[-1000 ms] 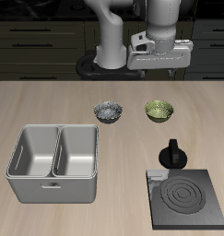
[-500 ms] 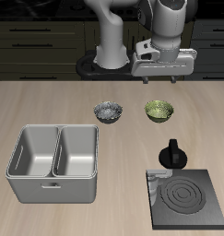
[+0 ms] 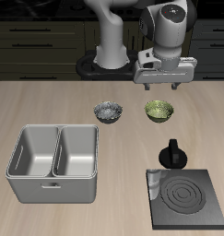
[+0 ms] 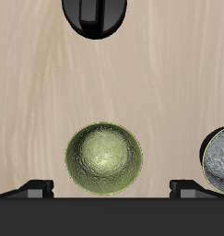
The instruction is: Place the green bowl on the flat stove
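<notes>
The exterior view looks from beyond the worktop's front edge, high up, facing back toward the robot's base; it takes in the whole table point(image 3: 49, 101) at a distance. The wrist view looks almost straight down from the gripper point(image 4: 112, 187), seemingly fairly close to the wood. Both views share the back strip of the worktop: the green bowl point(image 3: 159, 111) point(image 4: 105, 159), the grey bowl point(image 3: 109, 112) point(image 4: 219, 155) and the knob point(image 3: 171, 154) point(image 4: 95, 16).

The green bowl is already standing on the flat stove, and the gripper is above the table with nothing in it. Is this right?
Not quite. The green bowl stands on the bare table, beside the grey bowl, well behind the flat stove, as the exterior view shows. The gripper is indeed above the table, with nothing in it.
</notes>
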